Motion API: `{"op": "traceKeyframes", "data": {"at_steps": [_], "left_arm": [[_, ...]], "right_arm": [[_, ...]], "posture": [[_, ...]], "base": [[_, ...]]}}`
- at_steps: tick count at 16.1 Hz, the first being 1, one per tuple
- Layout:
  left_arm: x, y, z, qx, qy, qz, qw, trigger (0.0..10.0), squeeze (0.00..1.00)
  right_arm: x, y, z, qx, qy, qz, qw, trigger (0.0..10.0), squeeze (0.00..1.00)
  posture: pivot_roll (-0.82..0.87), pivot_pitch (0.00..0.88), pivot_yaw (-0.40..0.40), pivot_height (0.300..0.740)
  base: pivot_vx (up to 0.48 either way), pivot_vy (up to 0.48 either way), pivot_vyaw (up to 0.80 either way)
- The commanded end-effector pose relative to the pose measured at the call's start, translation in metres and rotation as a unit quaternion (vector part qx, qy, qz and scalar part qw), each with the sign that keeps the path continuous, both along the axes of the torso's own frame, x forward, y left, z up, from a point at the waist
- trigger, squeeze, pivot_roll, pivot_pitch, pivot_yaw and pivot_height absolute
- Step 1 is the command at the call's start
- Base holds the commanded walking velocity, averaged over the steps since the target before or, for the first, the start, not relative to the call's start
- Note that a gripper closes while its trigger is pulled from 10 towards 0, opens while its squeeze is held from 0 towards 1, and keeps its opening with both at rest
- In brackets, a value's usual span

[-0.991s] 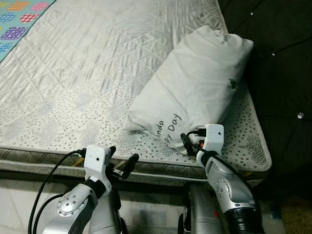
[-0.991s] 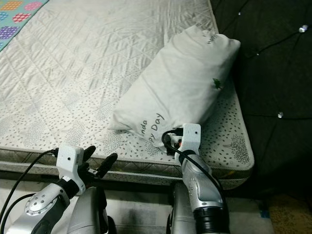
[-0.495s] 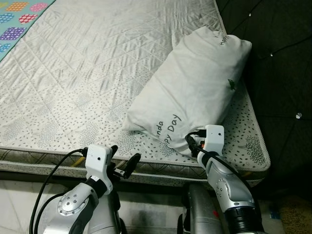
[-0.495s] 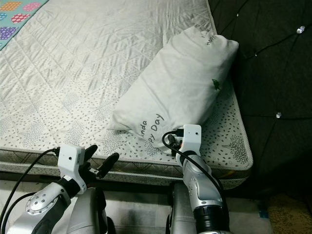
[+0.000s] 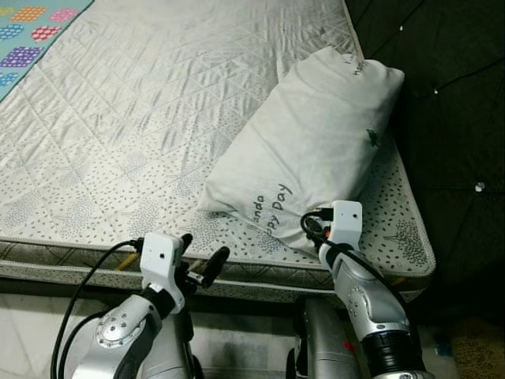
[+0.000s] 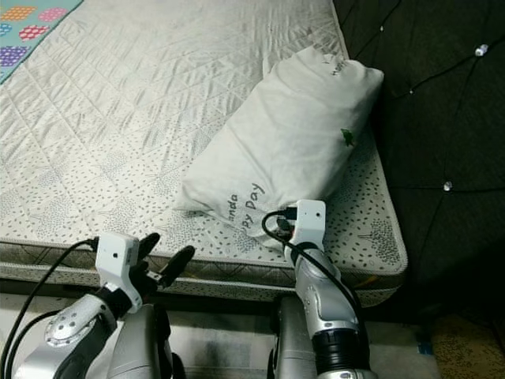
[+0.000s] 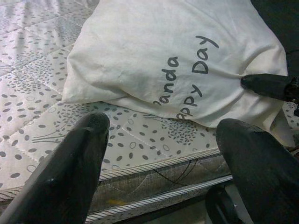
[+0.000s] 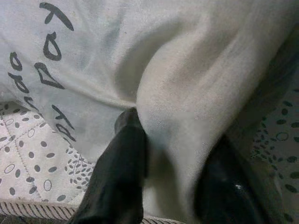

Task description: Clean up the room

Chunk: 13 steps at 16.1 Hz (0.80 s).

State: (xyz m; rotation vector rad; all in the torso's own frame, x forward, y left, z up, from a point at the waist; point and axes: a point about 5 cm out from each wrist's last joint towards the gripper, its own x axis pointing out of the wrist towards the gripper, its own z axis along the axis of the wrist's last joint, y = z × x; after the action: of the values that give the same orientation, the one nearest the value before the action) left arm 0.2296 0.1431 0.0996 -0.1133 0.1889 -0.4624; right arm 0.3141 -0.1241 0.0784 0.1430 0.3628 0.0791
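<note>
A white pillow printed with "Panda Happy Day" lies slantwise on the right side of the quilted mattress. My right gripper is at the pillow's near corner, by the mattress's front edge. In the right wrist view its two black fingers pinch a fold of the pillow's cloth between them. My left gripper hangs open just before the mattress's front edge, left of the pillow and apart from it. The left wrist view looks between its spread fingers at the pillow.
A blanket with coloured patches lies at the bed's far left. A dark tufted headboard stands along the bed's right side. Pale floor runs below the bed's front edge.
The view has shifted a little. My right gripper stays on the pillow's near corner and the left gripper keeps open in about the same place.
</note>
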Motion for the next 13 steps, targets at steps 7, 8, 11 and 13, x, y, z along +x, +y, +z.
{"op": "traceKeyframes", "data": {"at_steps": [7,8,11,13], "left_arm": [[0.000,0.001,-0.003,0.005,0.004,0.005,1.000,10.0,0.00],[0.000,0.001,-0.003,0.006,0.001,0.007,1.000,10.0,0.00],[0.002,0.002,-0.001,0.007,-0.004,0.012,1.000,10.0,0.00],[0.003,0.005,0.001,0.008,-0.011,0.027,1.000,10.0,0.00]], "right_arm": [[0.002,0.010,-0.001,0.009,0.002,0.014,1.000,0.0,0.00],[0.004,0.009,0.000,0.002,0.000,0.012,1.000,0.0,0.00],[0.014,0.002,0.005,-0.011,-0.011,0.001,1.000,0.0,0.00],[0.033,-0.013,0.020,-0.033,-0.035,-0.021,0.999,0.0,0.00]], "posture": [[-0.08,0.144,-0.008,0.591],[-0.08,0.143,-0.007,0.591],[-0.08,0.139,-0.009,0.591],[-0.07,0.136,-0.013,0.591]], "base": [[0.000,0.000,0.00],[0.000,0.000,0.00],[0.000,0.000,0.00],[0.000,0.000,0.00]]}}
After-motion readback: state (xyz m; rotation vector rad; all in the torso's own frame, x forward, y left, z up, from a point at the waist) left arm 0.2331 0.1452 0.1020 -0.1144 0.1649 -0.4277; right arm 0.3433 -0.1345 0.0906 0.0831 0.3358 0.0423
